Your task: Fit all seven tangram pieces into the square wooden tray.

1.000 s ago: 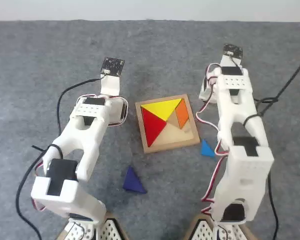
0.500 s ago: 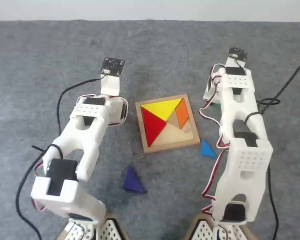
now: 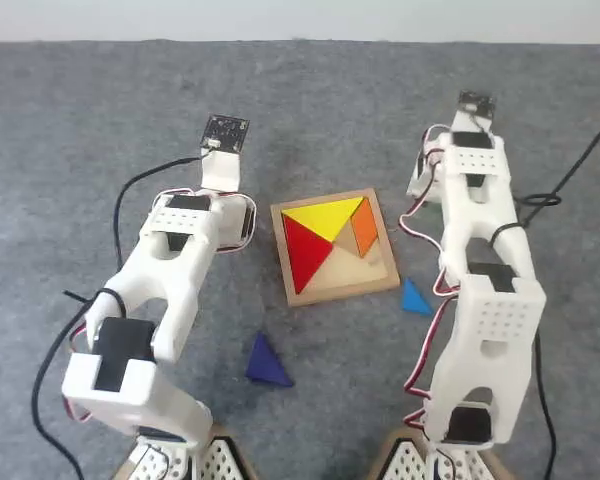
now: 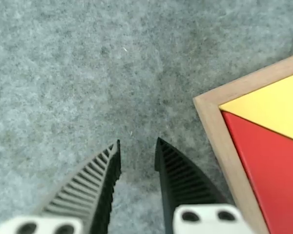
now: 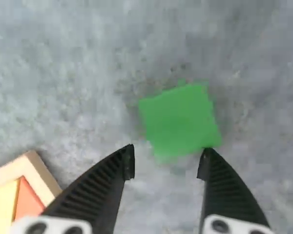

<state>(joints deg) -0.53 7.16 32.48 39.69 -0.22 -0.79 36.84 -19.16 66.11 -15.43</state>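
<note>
Tangram pieces are lying partly placed: we are seeing a yellow piece (image 3: 325, 218), a red piece (image 3: 305, 250) and an orange piece (image 3: 364, 232) inside the wooden tray (image 3: 342, 291), while a dark blue triangle (image 3: 267, 362) and a light blue triangle (image 3: 413, 297) are sitting on the grey mat (image 3: 100, 120) near it. Our right gripper (image 5: 168, 155) is hovering, fingers spread, over the green square (image 5: 179, 119) — our left gripper (image 4: 137, 142) is hanging narrowly parted beside the tray's corner.

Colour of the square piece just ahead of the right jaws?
Green. The square shows best in the right wrist view.
</note>
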